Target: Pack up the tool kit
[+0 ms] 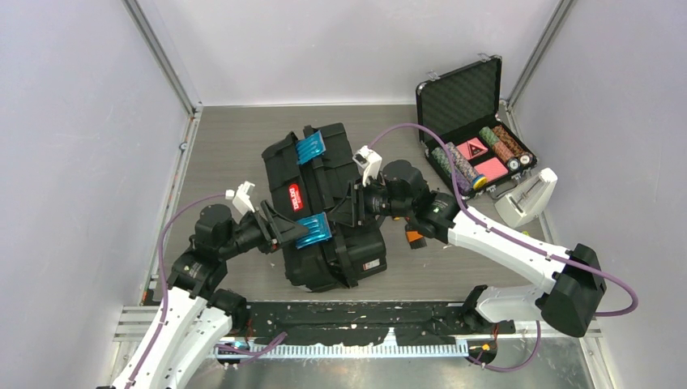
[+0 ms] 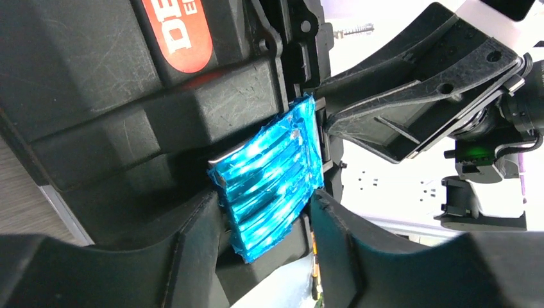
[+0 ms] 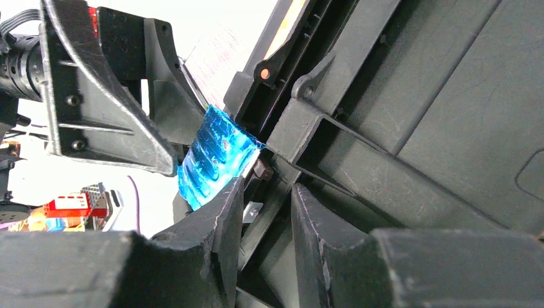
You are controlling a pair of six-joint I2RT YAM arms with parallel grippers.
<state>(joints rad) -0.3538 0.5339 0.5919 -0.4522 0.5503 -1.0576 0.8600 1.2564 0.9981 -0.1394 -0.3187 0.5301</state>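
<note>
The black toolbox (image 1: 324,203) stands upright mid-table, with a red label (image 1: 296,197) and two blue latches. My left gripper (image 1: 290,227) is at its near blue latch (image 1: 312,231). In the left wrist view the gripper (image 2: 269,250) has its fingers against both sides of that latch (image 2: 269,179). My right gripper (image 1: 350,207) meets the box from the right. In the right wrist view this gripper (image 3: 268,199) is closed narrowly on a black rim of the toolbox (image 3: 436,128) beside the latch (image 3: 212,157). A small orange-and-black tool (image 1: 415,237) lies under the right arm.
An open foam-lined black case of poker chips (image 1: 474,138) stands at the back right. A white holder (image 1: 526,198) lies next to it. The far blue latch (image 1: 310,147) is on the box's top end. A black strip (image 1: 356,320) runs along the near edge.
</note>
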